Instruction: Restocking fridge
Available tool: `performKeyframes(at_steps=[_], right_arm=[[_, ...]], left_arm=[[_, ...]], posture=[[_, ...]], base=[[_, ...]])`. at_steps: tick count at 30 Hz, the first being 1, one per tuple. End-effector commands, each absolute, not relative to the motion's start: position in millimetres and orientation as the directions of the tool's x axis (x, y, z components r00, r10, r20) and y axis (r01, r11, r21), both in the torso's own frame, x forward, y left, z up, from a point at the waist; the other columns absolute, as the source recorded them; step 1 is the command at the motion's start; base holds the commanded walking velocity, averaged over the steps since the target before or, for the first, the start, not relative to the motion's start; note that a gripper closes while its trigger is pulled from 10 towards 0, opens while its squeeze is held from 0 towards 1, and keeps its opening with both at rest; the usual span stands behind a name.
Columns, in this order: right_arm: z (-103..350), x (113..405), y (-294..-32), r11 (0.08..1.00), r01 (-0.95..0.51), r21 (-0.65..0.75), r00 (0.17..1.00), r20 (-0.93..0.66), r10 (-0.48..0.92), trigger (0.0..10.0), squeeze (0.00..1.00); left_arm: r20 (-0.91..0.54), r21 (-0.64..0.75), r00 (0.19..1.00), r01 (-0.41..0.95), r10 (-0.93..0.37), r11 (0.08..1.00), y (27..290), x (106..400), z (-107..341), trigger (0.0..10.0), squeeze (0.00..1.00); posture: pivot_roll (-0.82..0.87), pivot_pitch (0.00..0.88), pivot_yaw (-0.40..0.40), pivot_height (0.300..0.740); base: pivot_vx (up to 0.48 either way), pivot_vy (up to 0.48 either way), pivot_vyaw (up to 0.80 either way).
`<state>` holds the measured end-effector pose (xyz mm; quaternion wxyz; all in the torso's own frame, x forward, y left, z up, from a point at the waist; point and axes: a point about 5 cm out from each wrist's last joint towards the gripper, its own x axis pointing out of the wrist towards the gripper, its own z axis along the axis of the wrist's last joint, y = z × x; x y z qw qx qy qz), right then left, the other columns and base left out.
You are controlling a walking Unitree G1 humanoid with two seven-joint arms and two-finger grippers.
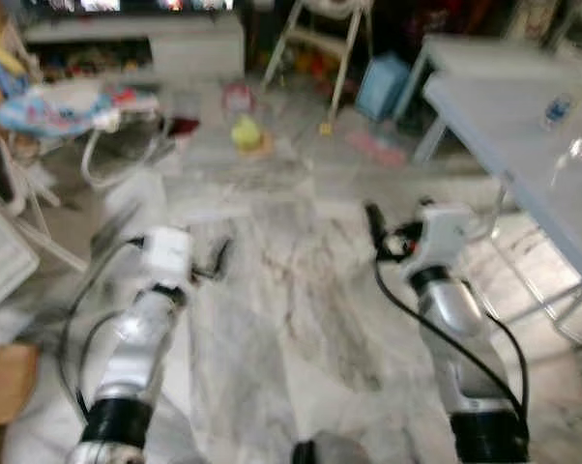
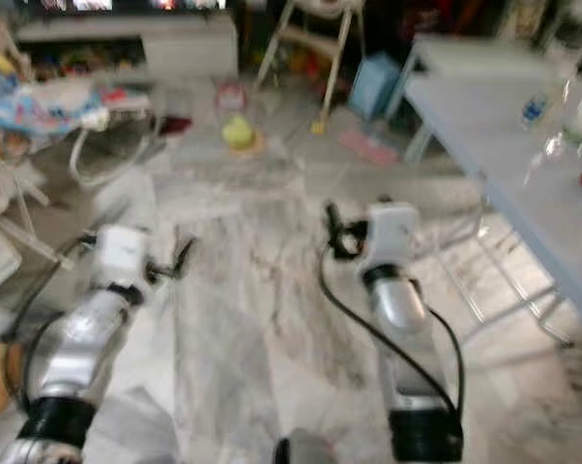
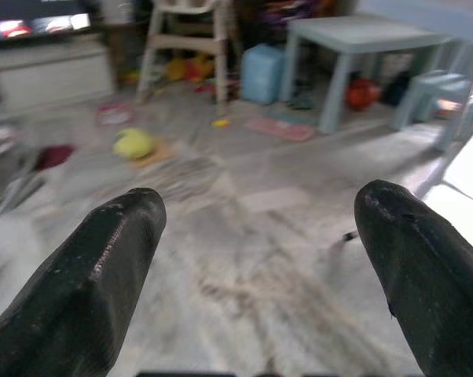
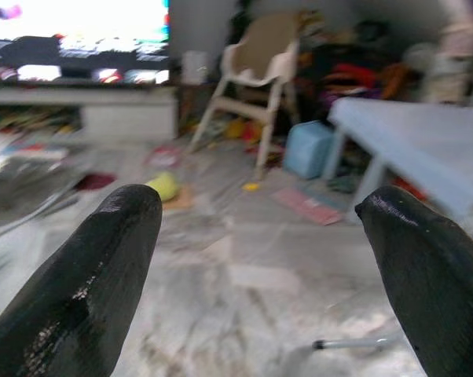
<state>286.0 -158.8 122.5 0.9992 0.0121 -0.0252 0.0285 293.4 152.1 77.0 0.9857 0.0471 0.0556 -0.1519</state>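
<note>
Both silver arms reach forward over a marble floor [image 1: 301,319], and the picture is blurred. My left gripper [image 1: 218,259] is held low on the left; its black fingers [image 3: 103,267] stand wide apart with nothing between them. My right gripper [image 1: 373,227] is held a little higher on the right, its fingers [image 4: 425,259] also wide apart and empty. A clear plastic bottle [image 1: 557,108] stands on the pale blue table [image 1: 523,126] at the right. No fridge can be made out.
A white high chair [image 1: 325,39] stands at the back, with a low TV unit [image 1: 136,43] to its left. A yellow toy [image 1: 246,132], a light blue box [image 1: 380,85] and other toys litter the far floor. A baby bouncer [image 1: 69,116] sits at left.
</note>
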Motion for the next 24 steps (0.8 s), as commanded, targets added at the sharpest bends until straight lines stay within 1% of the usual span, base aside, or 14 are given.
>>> performKeyframes(at_steps=[1, 14, 17, 24], right_arm=[[126.3, 287.0, -151.3, 0.997, -0.079, 0.023, 0.995, 0.069, 0.077, 10.0, 0.00], [127.0, 288.2, -153.1, 0.998, -0.064, 0.013, 0.995, 0.079, 0.063, 10.0, 0.00], [125.8, 286.5, -150.4, 0.998, -0.069, 0.009, 0.995, 0.078, 0.068, 10.0, 0.00], [126.2, 287.1, -147.9, 0.997, -0.082, -0.006, 0.993, 0.085, 0.082, 10.0, 0.00]], left_arm=[[-0.117, 0.093, 0.955, 0.284, -0.273, 0.954, 161.3, 294.8, 79.4, 10.0, 0.00], [-0.107, 0.081, 0.954, 0.288, -0.279, 0.954, 157.0, 298.3, 80.4, 10.0, 0.00], [-0.073, 0.097, 0.952, 0.303, -0.296, 0.948, 155.0, 298.2, 83.2, 10.0, 0.00], [-0.051, 0.102, 0.956, 0.291, -0.287, 0.951, 158.0, 301.4, 87.7, 10.0, 0.00]], posture=[[-0.03, 0.039, -0.100, 0.740], [-0.04, 0.039, -0.098, 0.740], [-0.05, 0.038, -0.103, 0.740], [-0.04, 0.038, -0.104, 0.740]], base=[[0.461, 0.000, -0.80], [0.449, 0.000, -0.80], [0.395, 0.271, -0.80], [0.384, 0.288, -0.80]])
